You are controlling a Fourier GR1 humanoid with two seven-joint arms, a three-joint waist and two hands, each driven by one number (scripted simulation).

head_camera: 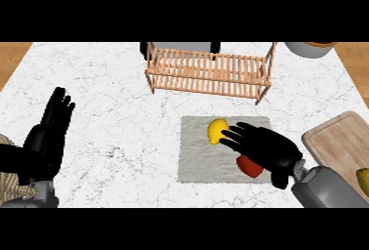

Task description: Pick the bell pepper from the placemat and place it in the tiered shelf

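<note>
The grey placemat [198,163] lies flat on the white marble counter [115,93], and everything else sits around it. On the mat, toward its far edge, there is a yellow fruit [216,131]. Nearer the mat's front right corner is the red bell pepper [250,167], still on the cloth and only half in sight because the right hand [270,149] hangs directly over it. That hand comes in from beyond the mat's right front corner. Its fingers [238,134] are stretched out and spread apart, pointing across the mat so the tips reach just beside the yellow fruit, and the thumb sticks out toward the mat's near edge. From here the fingers are not wrapped round the pepper, though I cannot tell whether the palm actually touches it. Past the mat's far edge, well apart from it, stands the wooden tiered shelf [209,73], its slats bare as far as I can see. Further right of the shelf, at the counter's far corner, is a grey pot [310,49]. To the right of the mat lies a wooden cutting board [337,144]. Far to the left of the mat, the left hand [47,134] rests open, fingers straight and pointing up.
</note>
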